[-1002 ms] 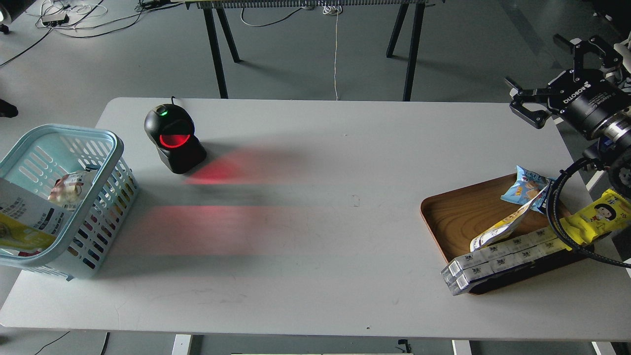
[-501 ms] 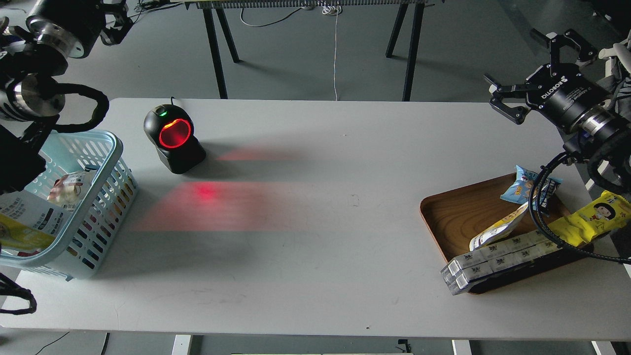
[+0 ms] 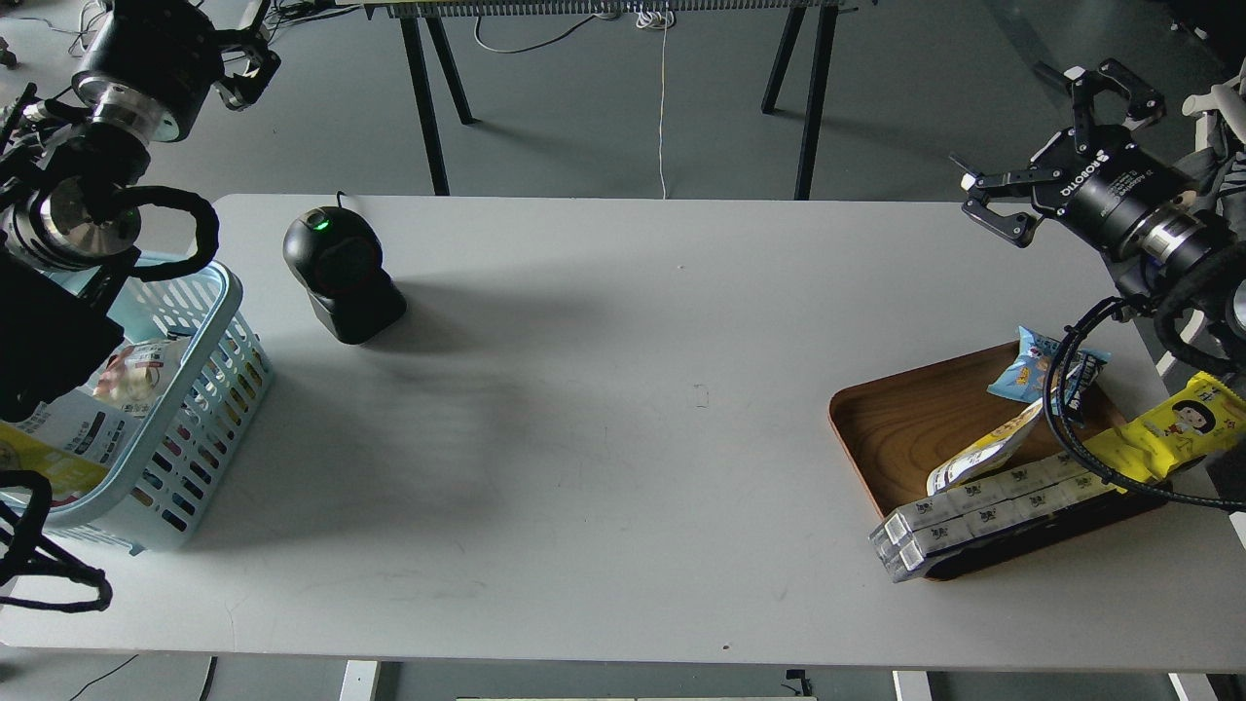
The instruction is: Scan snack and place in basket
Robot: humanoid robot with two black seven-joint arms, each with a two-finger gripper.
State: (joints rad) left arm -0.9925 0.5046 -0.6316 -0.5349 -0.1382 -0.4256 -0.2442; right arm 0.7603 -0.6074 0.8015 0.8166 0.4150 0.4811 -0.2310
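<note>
The snack (image 3: 983,454), a flat yellow-and-white pouch, lies in the brown wooden tray (image 3: 900,428) at the right, partly under my right arm's cable. The light blue basket (image 3: 222,292) stands at the table's left edge. It holds a similar white pouch with black print (image 3: 58,438), partly hidden by my left arm. My right gripper (image 3: 1020,134) is open and empty, raised over the table's far right corner, well above the tray. My left gripper (image 3: 248,70) is raised beyond the table's far left corner; its fingers are out of view.
A black barcode scanner (image 3: 341,275) with a green light stands at the back left, next to the basket. The tray also holds a small blue bag (image 3: 1030,370), a yellow packet with a girl's face (image 3: 1183,428) and long white boxes (image 3: 983,506).
My left arm has come into view and moved down at the left. My right gripper has moved left, still open. The scanner's red light has gone out.
</note>
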